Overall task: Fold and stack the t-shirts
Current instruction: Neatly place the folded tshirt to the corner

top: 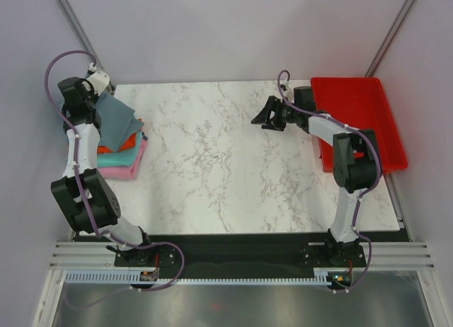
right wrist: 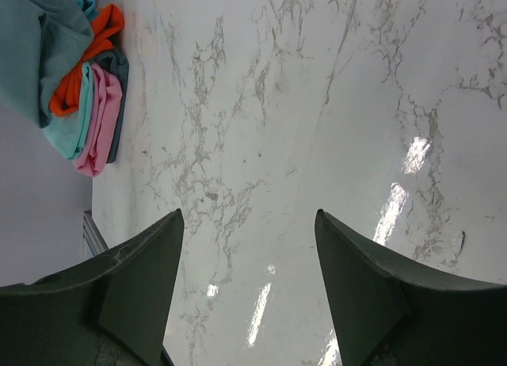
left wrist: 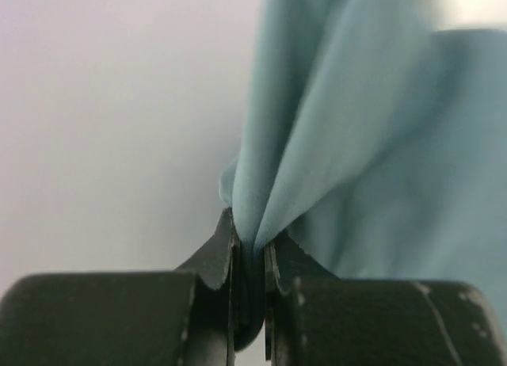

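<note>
Left end effector (left wrist: 252, 247) is clamped right down on a fold of the slate grey-blue shirt (top: 117, 117), with the fingers basically together and just the cloth pinched between them. From the top view that's up at the far left corner of the bench (top: 226, 164). The shirt drapes from the grip down over the pile at the left edge.

The pile goes orange shirt (top: 132, 138), teal shirt (top: 124, 157) under it, pink shirt (top: 120, 173) at the bottom, all folded. The grey-blue one covers the far part of them and looks bunched rather than flat. In the right wrist view some darker cloth peeks out under the pink one, can't tell which shirt that belongs to.

Right end effector (right wrist: 247, 223) is spread wide open with nothing in it. It hovers over bare marble on the far right side of the bench, pointing left toward the pile and well apart from it. The red tray (top: 386, 129) sits just to its right, along the right edge.
</note>
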`<move>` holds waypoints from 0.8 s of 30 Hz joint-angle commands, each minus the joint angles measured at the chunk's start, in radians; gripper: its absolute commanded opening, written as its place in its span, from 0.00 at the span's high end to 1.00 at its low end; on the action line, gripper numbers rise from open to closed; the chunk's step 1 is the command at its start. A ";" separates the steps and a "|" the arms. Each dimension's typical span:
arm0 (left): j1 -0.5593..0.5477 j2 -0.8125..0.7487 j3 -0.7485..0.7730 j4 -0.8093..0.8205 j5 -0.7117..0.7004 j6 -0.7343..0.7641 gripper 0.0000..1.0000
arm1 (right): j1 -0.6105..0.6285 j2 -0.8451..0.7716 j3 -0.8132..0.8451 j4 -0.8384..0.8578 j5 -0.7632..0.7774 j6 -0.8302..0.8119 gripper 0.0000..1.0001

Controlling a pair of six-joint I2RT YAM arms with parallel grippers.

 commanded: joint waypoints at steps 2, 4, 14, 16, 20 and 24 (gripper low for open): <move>0.010 -0.017 0.095 -0.583 0.474 -0.261 0.98 | 0.002 0.012 0.044 0.016 0.003 0.002 0.24; 0.008 -0.011 0.121 -0.615 0.512 -0.287 0.98 | 0.003 0.016 0.047 0.016 0.001 0.003 0.24; 0.010 -0.009 0.135 -0.636 0.534 -0.302 0.98 | 0.003 0.024 0.059 0.016 -0.005 0.008 0.24; 0.010 -0.008 0.135 -0.636 0.531 -0.301 0.98 | 0.003 0.025 0.059 0.016 -0.004 0.006 0.24; 0.010 -0.003 0.141 -0.638 0.527 -0.298 0.98 | 0.003 0.025 0.061 0.016 -0.002 0.006 0.24; 0.008 0.002 0.149 -0.638 0.524 -0.304 0.98 | 0.003 0.027 0.064 0.018 -0.002 0.005 0.24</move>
